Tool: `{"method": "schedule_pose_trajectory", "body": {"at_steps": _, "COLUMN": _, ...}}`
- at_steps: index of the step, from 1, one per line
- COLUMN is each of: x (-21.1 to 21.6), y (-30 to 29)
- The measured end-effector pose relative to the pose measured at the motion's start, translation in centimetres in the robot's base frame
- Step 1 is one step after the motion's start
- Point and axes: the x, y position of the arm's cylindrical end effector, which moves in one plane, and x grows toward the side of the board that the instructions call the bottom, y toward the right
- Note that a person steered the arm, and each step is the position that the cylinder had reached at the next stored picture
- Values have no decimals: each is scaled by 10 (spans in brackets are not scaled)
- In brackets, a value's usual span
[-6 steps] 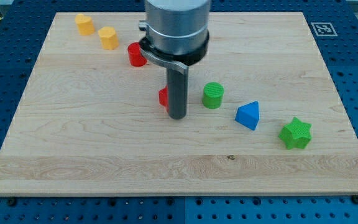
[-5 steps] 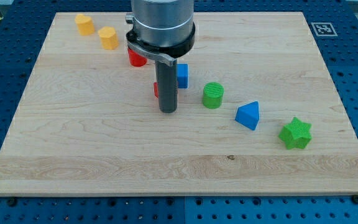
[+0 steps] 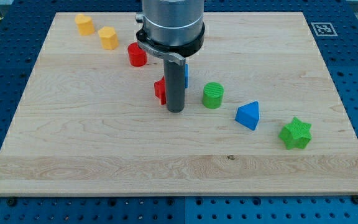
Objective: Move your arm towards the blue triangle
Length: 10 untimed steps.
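The blue triangle lies on the wooden board, right of centre. My tip rests on the board well to the triangle's left, with the green cylinder between them. A red block sits just left of the rod, partly hidden by it. A blue block shows as a sliver behind the rod.
A red cylinder stands up and left of the rod. Two yellow blocks sit at the top left. A green star lies at the right, beyond the blue triangle.
My tip first went left, then came back to the right, ending near its earlier spot. The blocks have not visibly moved.
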Motion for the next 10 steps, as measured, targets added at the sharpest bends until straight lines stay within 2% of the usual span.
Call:
{"method": "schedule_pose_trajectory", "body": {"at_steps": 4, "x": 1, "y": 9}}
{"method": "schedule_pose_trajectory", "body": {"at_steps": 7, "x": 32, "y": 72}}
{"method": "schedule_pose_trajectory", "body": {"at_steps": 10, "x": 7, "y": 88}}
